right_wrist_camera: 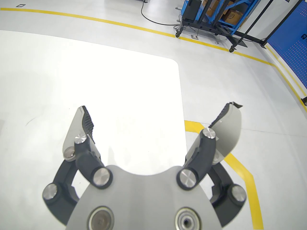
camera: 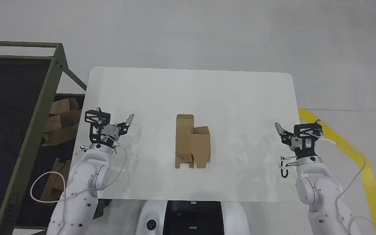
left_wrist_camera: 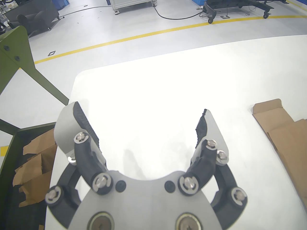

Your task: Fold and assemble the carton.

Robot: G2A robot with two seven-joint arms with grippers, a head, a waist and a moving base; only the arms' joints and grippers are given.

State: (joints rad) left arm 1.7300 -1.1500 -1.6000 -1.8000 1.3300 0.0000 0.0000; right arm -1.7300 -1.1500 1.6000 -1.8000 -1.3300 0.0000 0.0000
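Lying flat near the middle of the table (camera: 235, 94), the carton (camera: 192, 141) is a brown cardboard blank, and nothing touches it. The left jaws hover above the left part of the table, well apart from the carton, with bare table surface between them. In the left wrist view the carton (left_wrist_camera: 285, 130) lies outside the gap of the jaws. The left jaws stand wide apart and hold nothing. The right jaws hang over the right edge of the table, also well apart from the carton, and are spread wide and empty. The left arm (camera: 88, 176) and the right arm (camera: 314, 182) both rise from the near edge of the table, with the jaws pointing toward the far side. A green bin (camera: 35, 117) holding cardboard pieces stands beside the table on the left.
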